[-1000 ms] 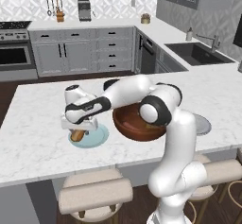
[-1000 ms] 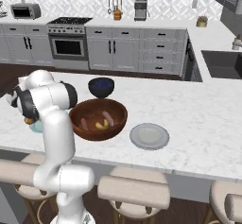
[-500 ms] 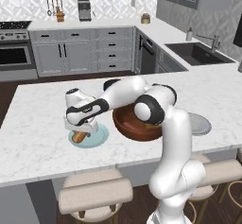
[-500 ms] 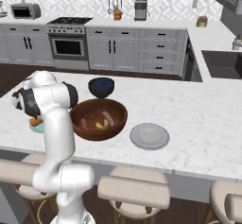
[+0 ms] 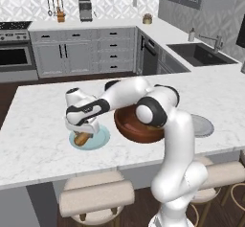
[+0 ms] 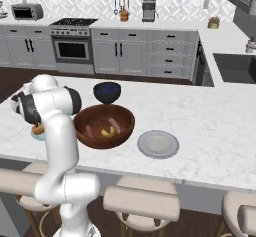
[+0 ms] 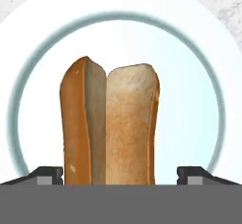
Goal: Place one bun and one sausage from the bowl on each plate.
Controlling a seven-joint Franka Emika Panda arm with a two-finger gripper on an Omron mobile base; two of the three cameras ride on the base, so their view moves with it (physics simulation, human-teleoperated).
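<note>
A split brown bun (image 7: 111, 124) lies on the pale blue plate (image 7: 189, 53) directly under my gripper (image 7: 121, 173). The jaws stand open, one fingertip on each side of the bun and clear of it. From the left base camera, the gripper (image 5: 82, 128) hovers low over the bun (image 5: 82, 138) on that plate (image 5: 103, 137), left of the wooden bowl (image 5: 139, 128). The bowl (image 6: 104, 126) holds two sausages (image 6: 114, 126) and a bun (image 6: 106, 132). A grey plate (image 6: 158, 144) sits bare to the bowl's right.
A smaller dark blue bowl (image 6: 107, 91) stands behind the wooden one. The island's front edge runs close to both plates, with stools (image 5: 95, 197) below it. My own arm arches over the wooden bowl in the left base view.
The jaws have widened and let go of the bun, which now rests on the pale blue plate. The hand stays low over it.
</note>
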